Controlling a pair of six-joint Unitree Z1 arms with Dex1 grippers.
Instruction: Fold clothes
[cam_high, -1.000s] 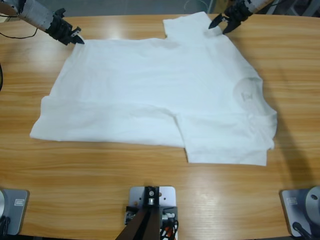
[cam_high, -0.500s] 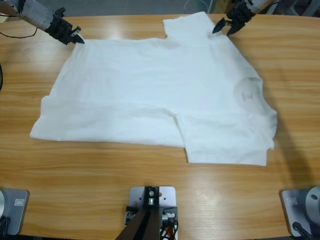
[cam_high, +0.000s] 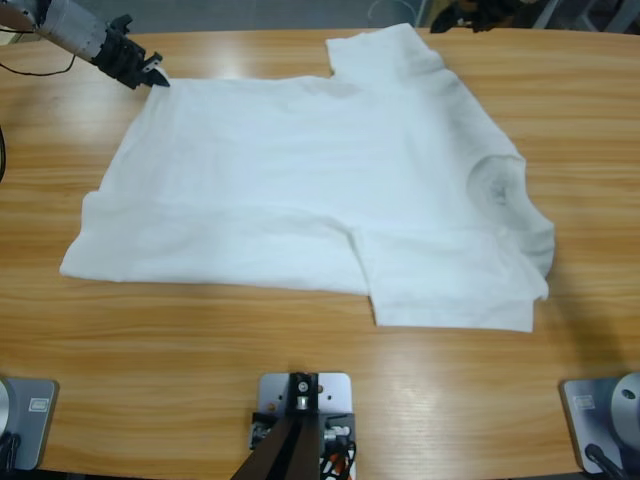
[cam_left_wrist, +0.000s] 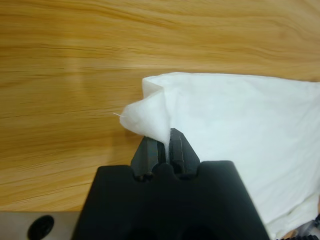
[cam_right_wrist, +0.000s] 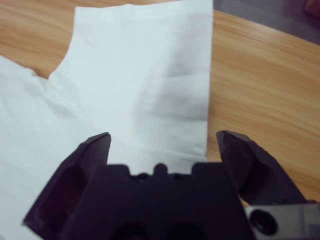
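The white T-shirt (cam_high: 320, 190) lies spread across the wooden counter (cam_high: 300, 340), with one long side already turned in over the body, so a doubled band runs along the edge farthest from both sets of fingers. The ribbed neck sits toward the side where the free sleeve (cam_right_wrist: 150, 75) juts out.

The left gripper (cam_left_wrist: 163, 150) has its fingers clenched on a corner of the hem: in the left wrist view a small peak of cloth is pinched between the two black tips, and the rest of the fabric fans away beyond and to one side of them. In the high view the same gripper (cam_high: 150, 78) meets that corner right at the shirt's edge. The pinch is low and at the very corner, probably so that lifting it will carry the whole edge over in one sheet.

The right gripper (cam_right_wrist: 165, 145) is released, fingers spread wide and grasping nothing; the sleeve lies flat just ahead of and between the tips, its outer edge nearer the one finger (cam_right_wrist: 245, 155). In the high view it shows only as a dark shape (cam_high: 475, 14) at the counter's far edge. Judging from this, it is lined up to take the sleeve as the matching hold for the second long fold
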